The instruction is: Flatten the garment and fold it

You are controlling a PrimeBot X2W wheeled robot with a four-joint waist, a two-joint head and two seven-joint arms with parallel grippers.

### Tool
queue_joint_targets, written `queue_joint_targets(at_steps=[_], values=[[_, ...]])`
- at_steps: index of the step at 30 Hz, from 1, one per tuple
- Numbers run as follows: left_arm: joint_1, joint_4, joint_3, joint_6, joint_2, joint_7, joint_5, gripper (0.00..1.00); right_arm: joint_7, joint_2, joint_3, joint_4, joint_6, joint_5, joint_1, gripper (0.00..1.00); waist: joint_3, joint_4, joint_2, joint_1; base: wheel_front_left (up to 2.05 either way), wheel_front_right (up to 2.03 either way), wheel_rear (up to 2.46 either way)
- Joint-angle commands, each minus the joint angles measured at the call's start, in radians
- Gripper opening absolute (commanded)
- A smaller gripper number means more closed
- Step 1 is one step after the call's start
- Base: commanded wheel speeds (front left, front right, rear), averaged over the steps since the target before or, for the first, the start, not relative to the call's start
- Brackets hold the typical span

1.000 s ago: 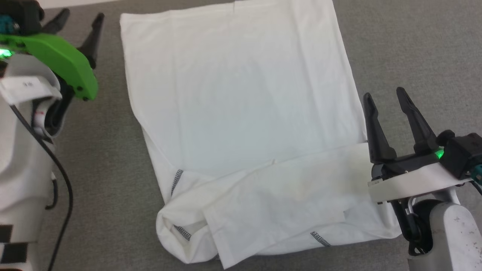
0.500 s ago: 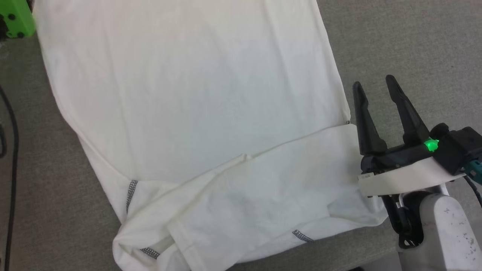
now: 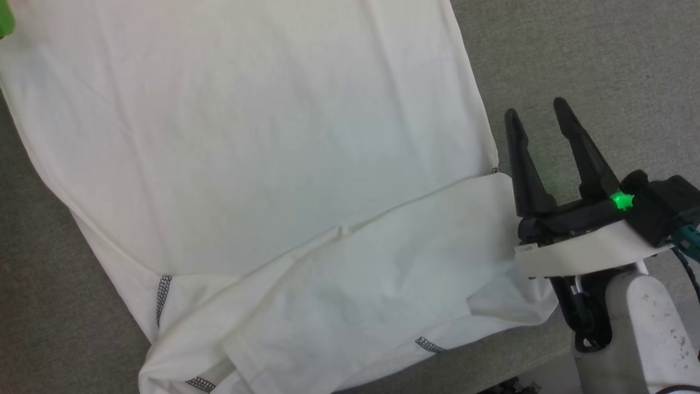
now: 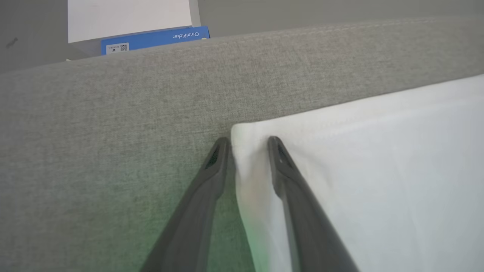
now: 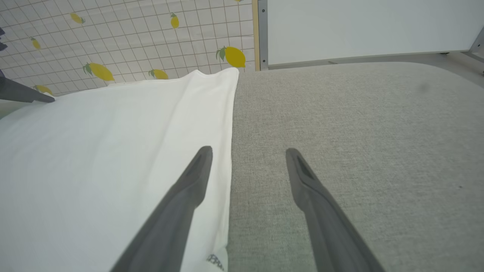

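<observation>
On a blue box point(image 4: 155, 37) beyond the grey woven surface point(image 3: 574, 49) we read "OmniPicker", upside down. The thin white shirt point(image 3: 262, 137) lay spread smooth on that surface, a sleeve folded across its near end, with dark dotted stitching point(image 3: 163, 293) at the seams. The left end effector point(image 4: 248, 139) stood partly open astride a shirt corner, gripping nothing. The right end effector point(image 3: 536, 106), fully spread and empty, hovered at the shirt's right edge, with bare surface beyond.
</observation>
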Motion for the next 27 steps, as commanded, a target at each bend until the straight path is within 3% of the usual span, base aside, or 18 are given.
queue_joint_targets(at_steps=[1,5,10,19,27], values=[[0.043,0.008,-0.012,-0.001,-0.001,0.010,-0.007,0.00,0.005,-0.002,0.003,-0.010,-0.002,-0.006,-0.038,1.00,0.001,0.003,-0.0001,-0.0001,0.00,0.00,0.00],[0.048,-0.018,-0.018,-0.012,0.000,-0.021,-0.006,0.00,0.043,-0.034,0.009,-0.021,-0.002,-0.014,-0.140,1.00,0.005,0.015,-0.0001,-0.0001,0.00,0.00,0.00],[0.034,-0.030,-0.031,-0.036,-0.020,-0.054,-0.014,0.00,0.184,-0.073,0.023,0.045,-0.002,-0.004,-0.373,1.00,0.017,0.046,-0.0001,-0.0001,0.00,0.00,0.00],[-0.028,-0.036,-0.075,-0.085,-0.082,-0.103,-0.025,0.00,0.519,-0.055,-0.055,0.435,-0.002,0.016,-0.822,1.00,0.066,0.142,-0.0001,-0.0001,0.00,0.00,0.00],[-0.092,-0.048,-0.120,-0.137,-0.136,-0.160,-0.025,0.00,0.753,-0.048,-0.189,0.680,-0.002,-0.132,-1.047,1.00,0.128,0.231,-0.0001,-0.0001,0.00,0.00,0.00]])
